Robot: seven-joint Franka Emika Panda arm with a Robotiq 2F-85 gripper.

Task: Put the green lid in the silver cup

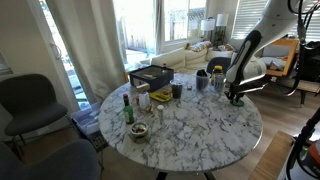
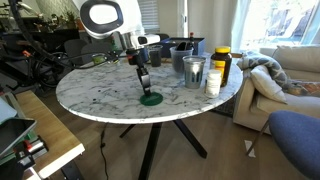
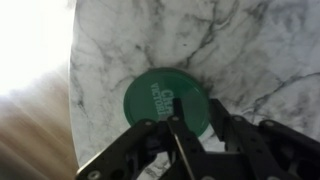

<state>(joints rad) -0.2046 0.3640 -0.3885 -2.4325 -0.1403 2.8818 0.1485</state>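
I am at the pick-up step. My gripper (image 3: 187,113) hangs straight down over the green lid (image 3: 165,100), which lies flat on the marble desk (image 3: 250,40) close to its edge. In an exterior view the green lid (image 2: 151,98) sits just under the gripper (image 2: 146,86), near the desk's (image 2: 105,95) edge and well apart from the cluster of vessels. In the wrist view my fingers are spread, with their tips over the disc and nothing pinched between them. I cannot tell whether they already touch it.

The lid is very thin and lies flush on the stone, so I judge the next move to be a delicate one. I would lower until the tips meet the desk on either side of the rim, then close gently so the disc does not slip away or skid off the nearby edge. After that comes a lift and a carry across the desk to the silver cup (image 2: 193,71).

That cup stands upright further in from the edge, with its mouth facing up. I cannot see whether anything is in it. A white bottle (image 2: 212,83) stands just beside it, and a dark jar with a yellow cap (image 2: 222,62) is behind that. Their contents are hidden too.
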